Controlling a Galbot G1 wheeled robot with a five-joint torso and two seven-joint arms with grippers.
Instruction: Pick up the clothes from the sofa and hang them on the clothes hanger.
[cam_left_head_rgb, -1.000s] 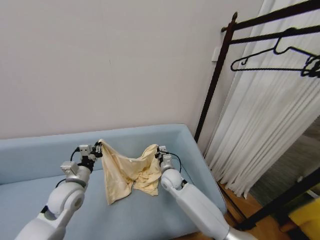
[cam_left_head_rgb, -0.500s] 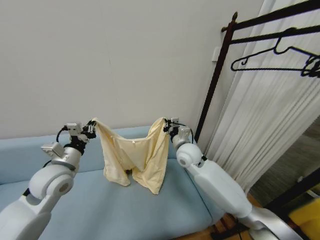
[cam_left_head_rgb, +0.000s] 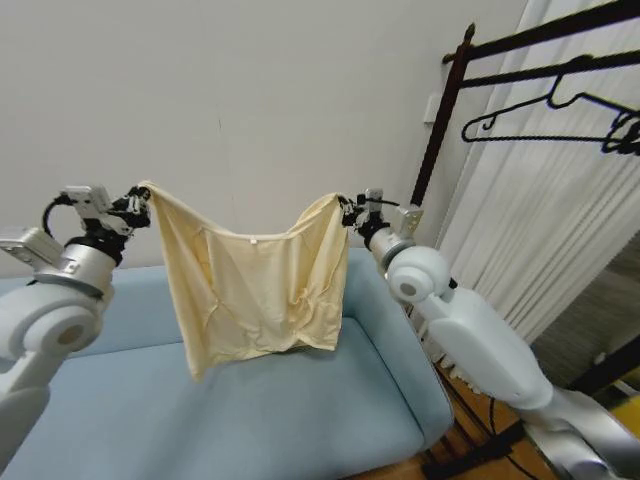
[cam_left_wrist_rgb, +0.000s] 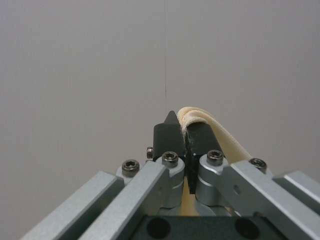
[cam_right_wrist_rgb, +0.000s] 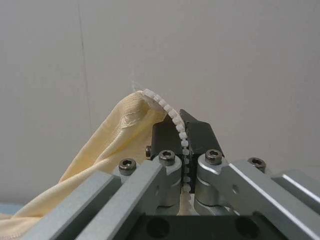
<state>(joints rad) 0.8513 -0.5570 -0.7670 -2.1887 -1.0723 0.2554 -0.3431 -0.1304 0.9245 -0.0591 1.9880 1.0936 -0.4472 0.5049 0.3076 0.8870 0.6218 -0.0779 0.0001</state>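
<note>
You had the pale yellow garment (cam_left_head_rgb: 258, 290) up off the sofa (cam_left_head_rgb: 300, 425), stretched wide between both arms in front of the bare wall (cam_left_head_rgb: 250, 90). Your left gripper (cam_left_head_rgb: 140, 197) was clamped on its left top corner. In the left wrist view, that gripper (cam_left_wrist_rgb: 185, 129) had its two black fingers pressed together on a rolled edge of the fabric (cam_left_wrist_rgb: 212, 125). Your right gripper (cam_left_head_rgb: 346, 210) was clamped on the other top corner. In the right wrist view, it (cam_right_wrist_rgb: 181, 124) was closed on the cloth (cam_right_wrist_rgb: 112, 137), with a white beaded strip (cam_right_wrist_rgb: 171, 114) running down between the fingers.

The top edge sagged in a shallow curve between the two holds. The body of the garment hung in loose folds, its lower hem clear above the sofa seat and its left side hanging lower than its right.

To your right stood the dark clothes rack, its upright post (cam_left_head_rgb: 438, 145) just beyond the right gripper and leaning across the wall behind it. A black hanger (cam_left_head_rgb: 540, 138) hung from the rack's rail, higher than the garment and well off to the right. White curtains (cam_left_head_rgb: 540, 260) fell behind the rack, and the sofa's right arm sat close to the foot of the post.
</note>
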